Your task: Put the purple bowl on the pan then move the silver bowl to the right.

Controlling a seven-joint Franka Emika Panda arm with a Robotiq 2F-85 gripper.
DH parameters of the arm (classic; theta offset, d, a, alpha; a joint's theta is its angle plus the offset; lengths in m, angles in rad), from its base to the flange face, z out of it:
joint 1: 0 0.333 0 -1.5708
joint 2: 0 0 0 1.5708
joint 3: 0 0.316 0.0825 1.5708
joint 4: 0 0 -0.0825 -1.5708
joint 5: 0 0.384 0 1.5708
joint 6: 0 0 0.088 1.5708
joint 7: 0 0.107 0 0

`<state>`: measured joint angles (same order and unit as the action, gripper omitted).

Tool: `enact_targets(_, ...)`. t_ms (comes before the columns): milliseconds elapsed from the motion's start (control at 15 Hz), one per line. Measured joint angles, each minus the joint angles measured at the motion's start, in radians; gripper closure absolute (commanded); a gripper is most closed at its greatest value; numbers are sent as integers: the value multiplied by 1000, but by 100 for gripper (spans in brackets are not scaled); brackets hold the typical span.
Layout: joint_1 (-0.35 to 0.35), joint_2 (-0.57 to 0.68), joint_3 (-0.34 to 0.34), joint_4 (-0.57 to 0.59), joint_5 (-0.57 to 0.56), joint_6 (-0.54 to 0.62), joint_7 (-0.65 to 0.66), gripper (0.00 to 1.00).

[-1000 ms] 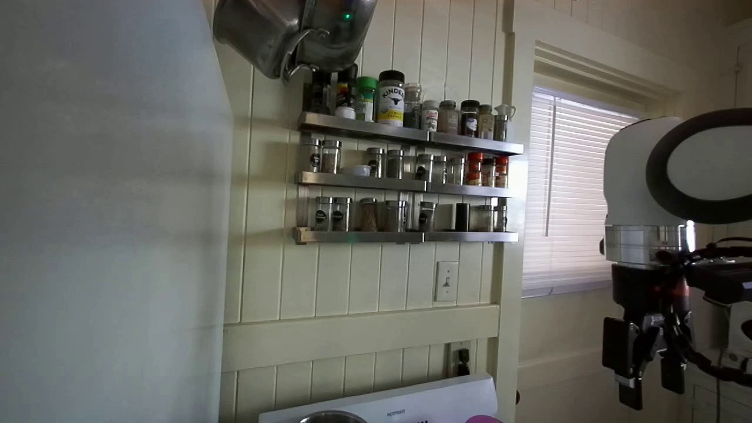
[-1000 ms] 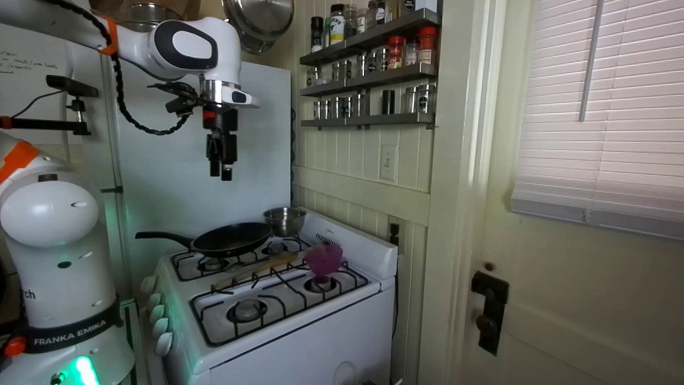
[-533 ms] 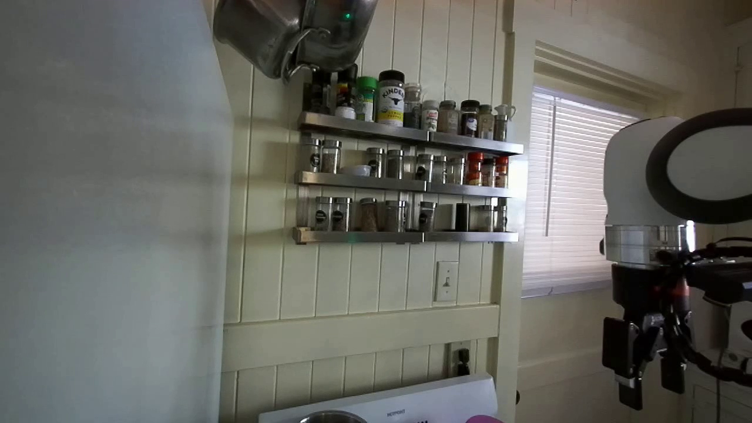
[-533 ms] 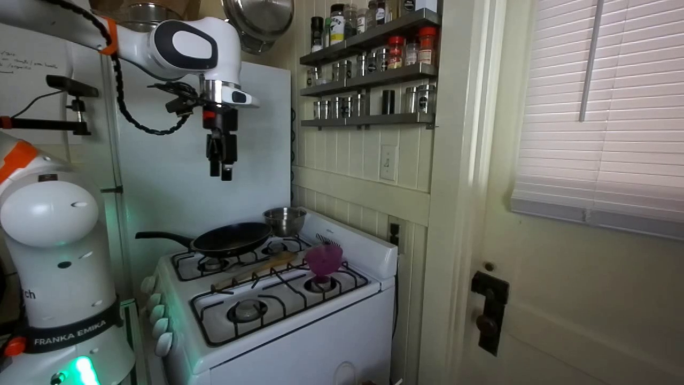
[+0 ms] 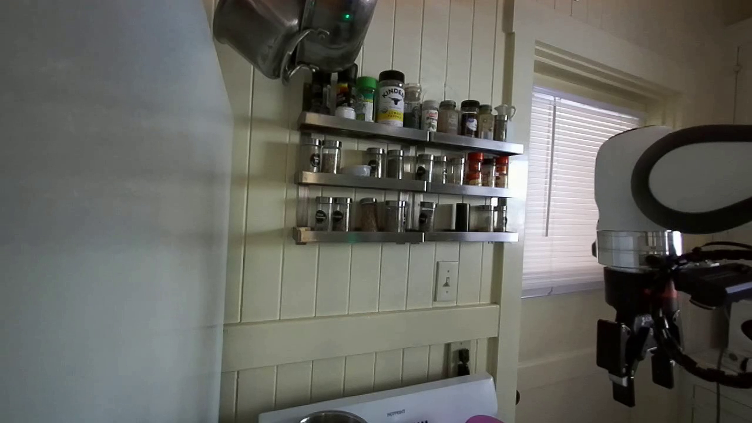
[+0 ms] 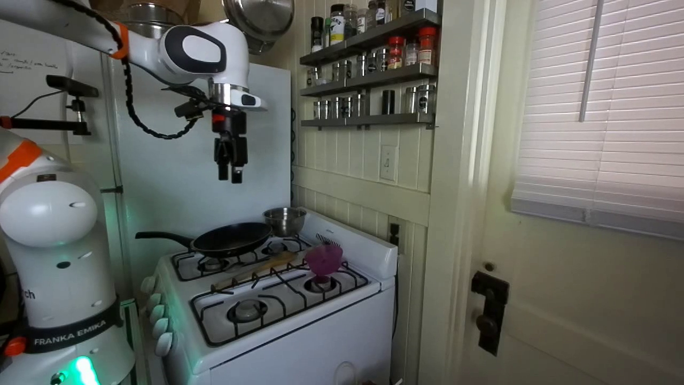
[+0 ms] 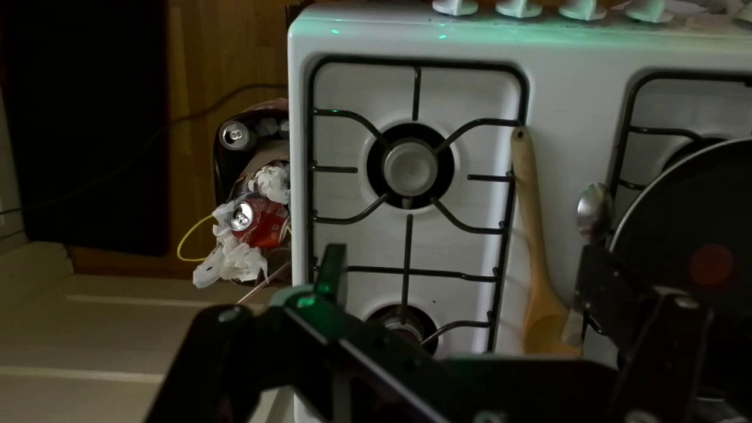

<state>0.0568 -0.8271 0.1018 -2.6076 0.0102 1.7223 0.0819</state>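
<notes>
In an exterior view we face a white gas stove (image 6: 299,345) with black grates (image 7: 406,271). Above it reaches a white robot arm (image 6: 206,53), wrist down, we think to meet things from overhead. A round black frying pan (image 6: 231,240) sits over the far grate, handle toward the front, its inside free to receive a bowl. Behind it stands a shiny silver metal bowl (image 6: 284,225); we cannot tell whether they touch. The black two-fingered gripper (image 6: 230,176) hangs well above, fingers spread with nothing between them, likely ready to straddle a rim. The small translucent purple bowl (image 6: 324,261) rests at the rear of the nearer grate, apart from the pan, so the first move looks undone. A slim pale wooden spoon (image 7: 533,238) lies along that grate's edge.
</notes>
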Motion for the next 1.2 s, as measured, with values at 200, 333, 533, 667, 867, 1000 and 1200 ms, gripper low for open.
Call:
enact_targets(200, -4, 80, -20, 26, -30, 60, -39, 0)
enact_targets(333, -4, 149, -29, 54, -36, 104, -64, 0)
enact_targets(533, -3, 259, -36, 102, -31, 145, -84, 0)
enact_targets(667, 7, 326, -37, 139, -17, 149, -99, 0)
enact_targets(867, 16, 366, -36, 165, -14, 149, -100, 0)
enact_targets(1000, 16, 366, -34, 168, -14, 149, -92, 0)
enact_targets(1200, 13, 358, 22, 168, -47, 158, 45, 0)
